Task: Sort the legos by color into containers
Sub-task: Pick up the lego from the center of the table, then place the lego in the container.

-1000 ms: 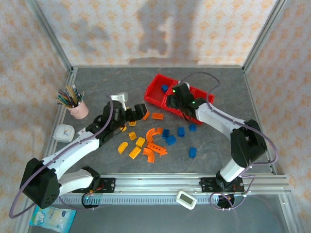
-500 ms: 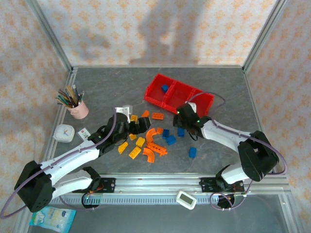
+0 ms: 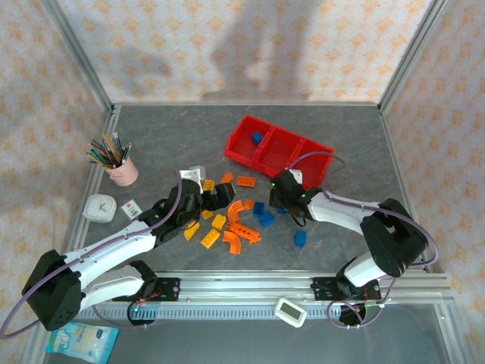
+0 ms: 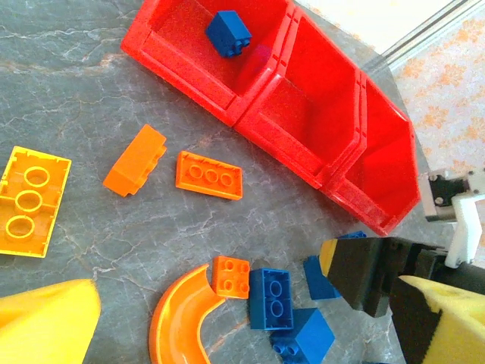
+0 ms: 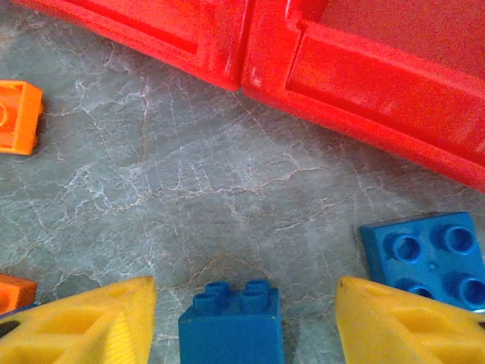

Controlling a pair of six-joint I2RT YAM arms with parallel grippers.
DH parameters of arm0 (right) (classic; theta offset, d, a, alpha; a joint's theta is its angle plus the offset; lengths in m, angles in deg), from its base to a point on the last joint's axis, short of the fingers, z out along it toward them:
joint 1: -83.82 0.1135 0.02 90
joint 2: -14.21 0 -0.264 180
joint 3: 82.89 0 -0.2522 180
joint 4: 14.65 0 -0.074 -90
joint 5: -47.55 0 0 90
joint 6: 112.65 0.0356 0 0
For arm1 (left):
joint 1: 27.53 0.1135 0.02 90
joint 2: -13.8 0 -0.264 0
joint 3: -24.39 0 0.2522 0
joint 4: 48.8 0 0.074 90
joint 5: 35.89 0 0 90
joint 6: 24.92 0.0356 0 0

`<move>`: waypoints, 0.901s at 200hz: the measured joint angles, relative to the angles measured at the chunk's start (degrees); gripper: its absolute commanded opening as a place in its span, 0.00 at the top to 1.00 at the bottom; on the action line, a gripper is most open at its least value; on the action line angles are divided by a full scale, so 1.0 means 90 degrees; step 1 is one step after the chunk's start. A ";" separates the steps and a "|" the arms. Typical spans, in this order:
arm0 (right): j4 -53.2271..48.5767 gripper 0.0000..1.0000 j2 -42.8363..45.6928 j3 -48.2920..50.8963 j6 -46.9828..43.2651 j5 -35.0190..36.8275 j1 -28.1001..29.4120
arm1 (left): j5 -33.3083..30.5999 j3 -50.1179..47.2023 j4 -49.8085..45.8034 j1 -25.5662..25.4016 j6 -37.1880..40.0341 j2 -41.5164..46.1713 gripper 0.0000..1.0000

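The right gripper [image 5: 241, 297] hangs open with 1 blue lego [image 5: 231, 326] between its yellow fingers, untouched, near the red containers [image 5: 356, 68]. The left gripper [image 4: 250, 311], also open, straddles an orange arch [image 4: 178, 318].

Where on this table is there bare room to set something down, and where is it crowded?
Bare: the far-left table between the pink cup and the red tray, and the tray's middle and right compartments. Crowded: the legos mid-table, in front of the tray.
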 measured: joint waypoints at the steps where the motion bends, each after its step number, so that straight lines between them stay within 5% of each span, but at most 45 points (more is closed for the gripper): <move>1: 0.0005 0.41 -0.0012 0.0000 0.0002 0.0000 0.0005 | -0.0002 0.0000 0.0000 0.0000 -0.0002 0.0000 0.01; 109: 0.0085 0.74 -0.0515 -0.0015 -0.0270 0.0022 0.0078 | -0.0131 0.0000 -0.0002 0.0000 -0.0017 0.0000 0.01; 180: -0.0109 0.74 0.0000 -0.0784 -0.0454 0.0024 0.0078 | -0.0236 0.0002 -0.0049 0.0000 0.0073 0.0158 0.01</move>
